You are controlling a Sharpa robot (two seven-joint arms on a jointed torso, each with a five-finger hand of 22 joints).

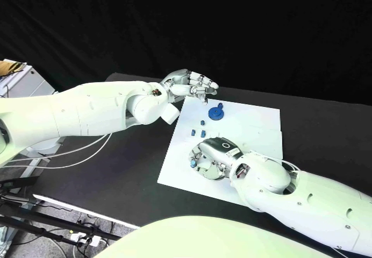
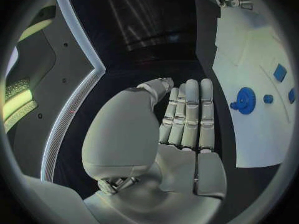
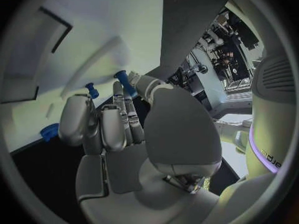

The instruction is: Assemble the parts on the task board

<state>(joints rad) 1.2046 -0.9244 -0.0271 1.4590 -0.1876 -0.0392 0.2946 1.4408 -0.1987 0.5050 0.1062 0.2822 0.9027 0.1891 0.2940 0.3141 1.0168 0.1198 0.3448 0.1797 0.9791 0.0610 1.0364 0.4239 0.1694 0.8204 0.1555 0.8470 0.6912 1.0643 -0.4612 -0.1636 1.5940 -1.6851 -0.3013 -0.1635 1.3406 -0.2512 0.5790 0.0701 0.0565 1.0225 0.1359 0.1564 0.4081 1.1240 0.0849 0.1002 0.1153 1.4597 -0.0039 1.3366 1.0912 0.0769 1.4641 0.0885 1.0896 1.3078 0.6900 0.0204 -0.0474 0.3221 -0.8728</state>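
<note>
The white task board (image 1: 252,126) lies mid-table. A blue gear (image 1: 216,112) stands near its far-left corner, with small blue pieces (image 1: 202,132) just nearer. My left hand (image 1: 190,84) hovers above that far-left corner, fingers straight and holding nothing; the left wrist view shows its fingers (image 2: 187,117) beside the gear (image 2: 244,100). My right hand (image 1: 212,159) hovers over the board's near-left part, fingers curled. In the right wrist view a blue peg (image 3: 123,80) sits pinched between its thumb and a fingertip (image 3: 117,90). A second blue peg (image 3: 92,90) stands just beyond.
The black table (image 1: 116,172) reaches left and front of the board. White cables (image 1: 73,155) run across its left side. A grey cabinet (image 1: 23,80) stands at the far left. The board's far-right corner carries no parts.
</note>
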